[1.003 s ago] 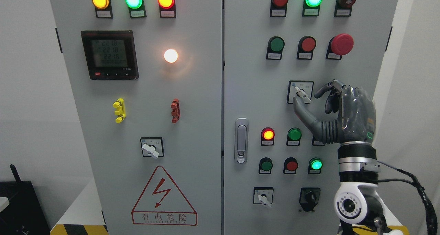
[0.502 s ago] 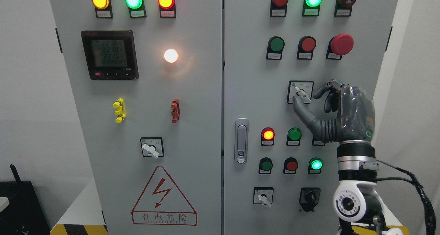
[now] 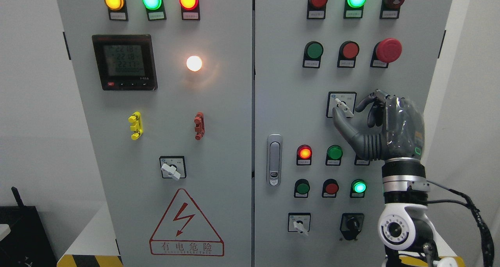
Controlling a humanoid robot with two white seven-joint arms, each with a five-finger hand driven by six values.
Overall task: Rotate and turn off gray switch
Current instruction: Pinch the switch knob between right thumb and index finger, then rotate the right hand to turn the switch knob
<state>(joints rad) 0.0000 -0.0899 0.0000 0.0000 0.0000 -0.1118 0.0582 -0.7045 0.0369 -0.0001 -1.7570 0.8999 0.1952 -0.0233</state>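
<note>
Small indicator (image 3: pixel 361 161) mostly hidden behind robot hand (image 3: pixel 384 128); button labels too small to read.

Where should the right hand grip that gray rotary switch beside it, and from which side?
Pinch the gray switch across its slim lever, which slants from upper left to lower right. Come straight at the panel, right hand thumb below-left, fingers above-right, where they already bracket it.

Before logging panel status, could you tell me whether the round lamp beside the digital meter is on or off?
On. The round lamp glows bright white and casts a warm halo on the gray cabinet door, right of the digital meter.
</note>
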